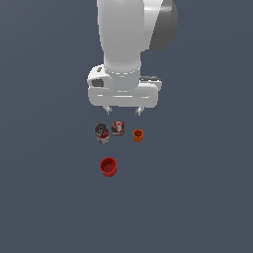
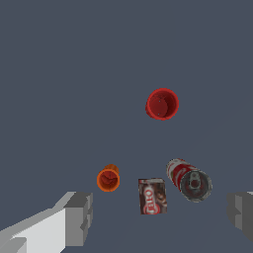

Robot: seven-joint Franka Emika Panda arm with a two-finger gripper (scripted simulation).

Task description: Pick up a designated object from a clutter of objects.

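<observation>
Exterior view shows your gripper (image 1: 123, 109) hanging above the clutter with jaws spread and empty, so shift toward that view's left until the fingers straddle the red-and-white can (image 1: 102, 133) — standing just beside the dark box (image 1: 118, 128) — then descend straight, keeping clear of the box

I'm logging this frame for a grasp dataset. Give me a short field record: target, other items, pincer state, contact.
target: red-and-white can, upright, at the exterior view's left end of the row
neighbour: dark box, just beside the can
other items: orange cup; red cup, apart from the row
pincer: open, holding nothing
contact: none; pincer hangs above the items
surface: plain grey floor
</observation>
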